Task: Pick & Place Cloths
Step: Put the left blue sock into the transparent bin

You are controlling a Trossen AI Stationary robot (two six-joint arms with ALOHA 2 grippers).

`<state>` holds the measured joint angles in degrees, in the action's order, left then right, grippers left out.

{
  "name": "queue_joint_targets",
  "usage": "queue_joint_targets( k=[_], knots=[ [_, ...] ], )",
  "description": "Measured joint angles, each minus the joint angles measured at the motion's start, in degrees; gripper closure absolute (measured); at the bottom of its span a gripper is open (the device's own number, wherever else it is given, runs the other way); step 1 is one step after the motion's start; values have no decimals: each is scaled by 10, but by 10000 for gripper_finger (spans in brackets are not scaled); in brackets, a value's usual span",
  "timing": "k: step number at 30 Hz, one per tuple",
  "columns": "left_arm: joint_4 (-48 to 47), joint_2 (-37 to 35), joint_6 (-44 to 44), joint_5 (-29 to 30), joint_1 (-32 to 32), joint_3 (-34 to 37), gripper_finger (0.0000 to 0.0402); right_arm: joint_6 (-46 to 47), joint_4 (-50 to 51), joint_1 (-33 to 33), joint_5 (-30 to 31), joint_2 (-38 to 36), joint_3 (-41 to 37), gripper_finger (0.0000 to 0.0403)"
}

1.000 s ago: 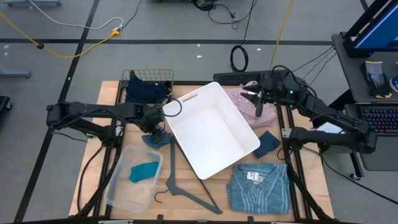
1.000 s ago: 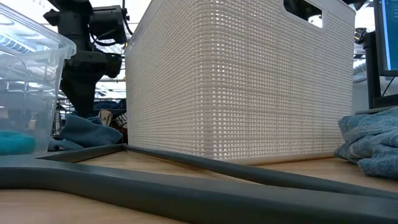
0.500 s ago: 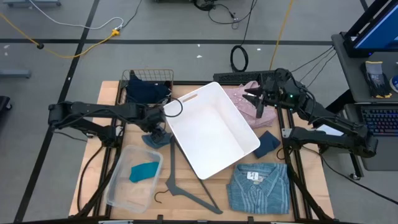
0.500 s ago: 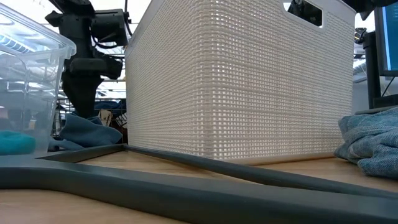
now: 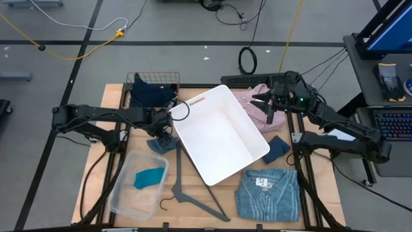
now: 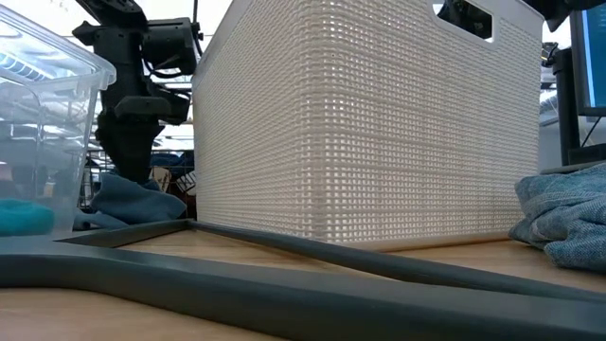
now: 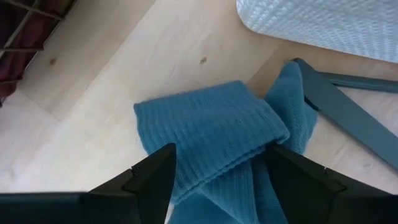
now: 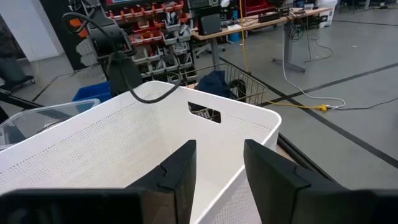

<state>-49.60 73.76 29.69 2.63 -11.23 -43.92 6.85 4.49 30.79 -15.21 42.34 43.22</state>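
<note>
**Tabletop and its load**

The wooden tabletop (image 5: pixel 102 169) carries a white basket (image 5: pixel 219 135), clear bin (image 5: pixel 136 182), wire basket (image 5: pixel 153 87), grey hanger (image 5: pixel 193 197), striped shirt (image 5: pixel 268 194), pink shirt (image 5: pixel 257 106), and two blue cloths (image 5: pixel 163 144) (image 5: pixel 277 147).

Six cloths (image 5: pixel 268 194); one white basket (image 5: pixel 219 135); one clear bin (image 5: pixel 122 190); one grey hanger (image 5: pixel 193 196); one wire basket (image 5: pixel 135 78).

Looks down on a folded blue knit cloth (image 7: pixel 214 134) lying on the light wooden tabletop (image 7: pixel 112 93). Shows the left tool (image 7: pixel 219 180) spread open, one finger on either side of the cloth's near part. Catches a grey hanger arm (image 7: pixel 348 112) touching the cloth's far edge, and a white woven bin (image 7: pixel 323 25) beyond.
</note>
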Motion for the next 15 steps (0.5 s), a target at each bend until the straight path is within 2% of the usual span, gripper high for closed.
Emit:
queue_joint_targets(
  k=[9, 12, 15],
  knots=[
    [-2, 4, -11, 2, 0, 0, 234, 0, 0, 0, 0, -16, 0, 277],
    [-2, 4, -13, 2, 0, 0, 280, 0, 0, 0, 1, -22, 0, 277],
    [-2, 4, -23, -3, 0, 0, 345, 0, 0, 0, 1, -26, 0, 277]
  ],
)
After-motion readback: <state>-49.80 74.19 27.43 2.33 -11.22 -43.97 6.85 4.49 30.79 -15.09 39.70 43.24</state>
